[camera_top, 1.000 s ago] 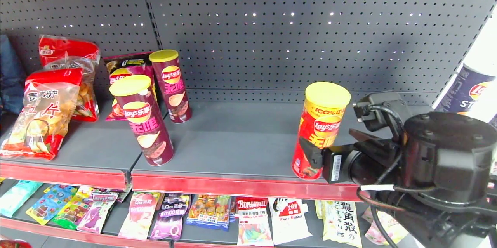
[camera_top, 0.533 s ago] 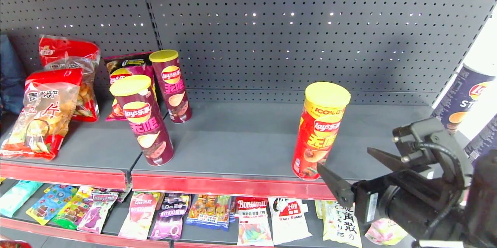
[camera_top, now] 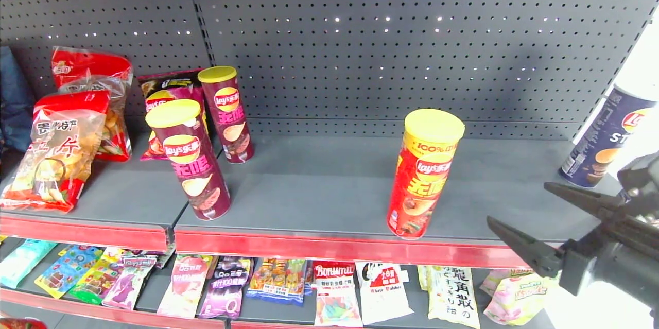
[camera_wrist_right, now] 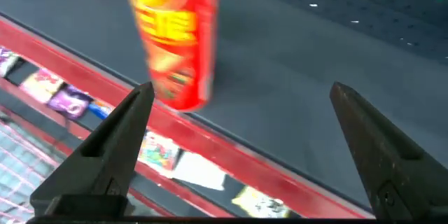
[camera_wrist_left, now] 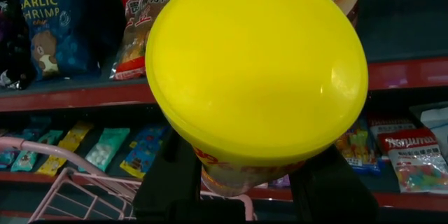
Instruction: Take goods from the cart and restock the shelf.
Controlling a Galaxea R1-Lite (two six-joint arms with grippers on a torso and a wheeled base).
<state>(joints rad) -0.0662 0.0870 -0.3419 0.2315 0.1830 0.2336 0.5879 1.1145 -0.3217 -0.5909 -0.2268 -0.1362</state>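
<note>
The red chip can (camera_top: 425,174) stood upright near the front edge of the shelf (camera_top: 319,185). The right gripper (camera_top: 517,204) hung near it, apart, fingers spread wide. The left gripper (camera_wrist_left: 248,185) was clamped round a yellow-lidded can (camera_wrist_left: 255,70) above the cart (camera_wrist_left: 63,182). Cans looked like light, stiff tubes, smooth-sided and tippy. Best pinched mid-body, not by the lid.

On the grey metal shelf (camera_top: 319,190), the red cardboard can with a yellow lid (camera_top: 425,174) stands near the front edge, well right of 2 maroon yellow-lidded cans (camera_top: 189,159), 1 behind the other. The right pincer (camera_top: 517,203) is right of it, apart. The left pincer (camera_wrist_left: 245,192) grips a yellow-lidded tube (camera_wrist_left: 255,77).
</note>
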